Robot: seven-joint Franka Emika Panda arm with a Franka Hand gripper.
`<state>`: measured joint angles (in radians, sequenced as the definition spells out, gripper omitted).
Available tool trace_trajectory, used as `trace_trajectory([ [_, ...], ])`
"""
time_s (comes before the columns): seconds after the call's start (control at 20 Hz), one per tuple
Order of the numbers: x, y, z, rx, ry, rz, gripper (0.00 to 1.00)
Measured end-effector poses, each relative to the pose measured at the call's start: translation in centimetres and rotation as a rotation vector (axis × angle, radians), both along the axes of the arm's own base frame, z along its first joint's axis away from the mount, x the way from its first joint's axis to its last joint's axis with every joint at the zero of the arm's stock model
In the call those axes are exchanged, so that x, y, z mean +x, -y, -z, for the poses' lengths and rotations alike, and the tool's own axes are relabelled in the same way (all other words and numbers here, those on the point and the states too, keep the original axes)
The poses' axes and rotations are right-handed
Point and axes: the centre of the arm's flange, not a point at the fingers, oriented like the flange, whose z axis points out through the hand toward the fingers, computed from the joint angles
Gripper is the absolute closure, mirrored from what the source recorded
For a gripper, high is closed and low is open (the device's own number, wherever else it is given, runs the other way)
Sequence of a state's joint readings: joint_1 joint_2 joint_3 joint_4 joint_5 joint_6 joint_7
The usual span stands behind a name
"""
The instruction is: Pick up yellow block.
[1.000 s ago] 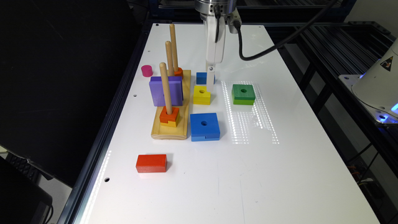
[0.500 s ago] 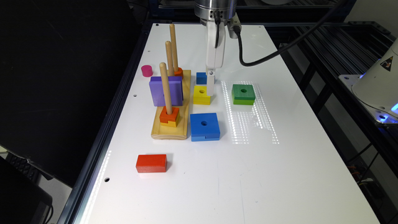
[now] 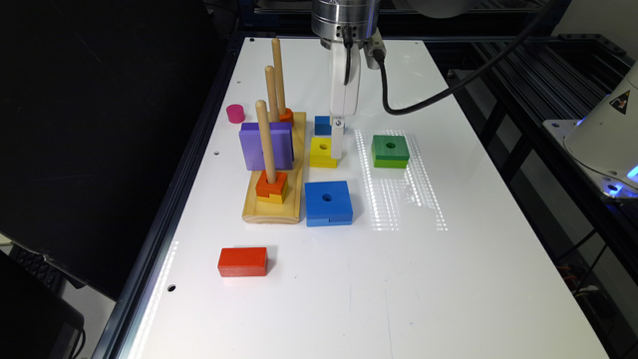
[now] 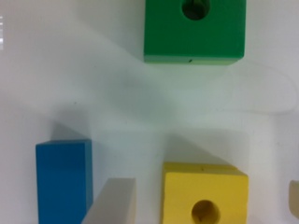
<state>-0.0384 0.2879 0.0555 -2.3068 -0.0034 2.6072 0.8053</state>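
The yellow block [image 3: 323,151] is sat flat on the white table [image 3: 448,279], between the small blue block [image 3: 322,125] at the far side and the big blue holed block [image 3: 328,202] nearer. The gripper [image 3: 338,144] is above it with its 2 fingers [image 4: 112,203] spread, nothing clamped yet. Probably light, rigid wood with smooth paint, so it's best pinched on 2 opposite flat sides, not by the hole.

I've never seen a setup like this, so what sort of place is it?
Probably a robotics lab or test bench: a white table on a metal frame, a robot arm with its gripper above a yellow block, and a wooden peg board among toy blocks.
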Motion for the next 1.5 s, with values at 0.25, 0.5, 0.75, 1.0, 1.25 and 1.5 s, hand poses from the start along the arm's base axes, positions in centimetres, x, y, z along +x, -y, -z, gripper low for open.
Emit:
trace_trajectory([
  [0.25, 1.2, -0.1, 0.1, 0.002, 0.01, 0.0, 0.0],
  [0.5, 1.6, -0.1, 0.5, 0.003, 0.008, 0.0, 0.0],
  [0.75, 1.5, -0.2, 2.2, 0.005, 0.0, 0.0, 0.0],
  [1.0, 1.6, -0.2, 2.5, 0.005, 0.003, 0.001, 0.0],
  [1.25, 1.6, -0.2, 2.5, 0.005, 0.003, 0.001, 0.0],
  [1.5, 1.5, -0.2, 3.1, 0.006, -0.004, 0.001, 0.0],
])
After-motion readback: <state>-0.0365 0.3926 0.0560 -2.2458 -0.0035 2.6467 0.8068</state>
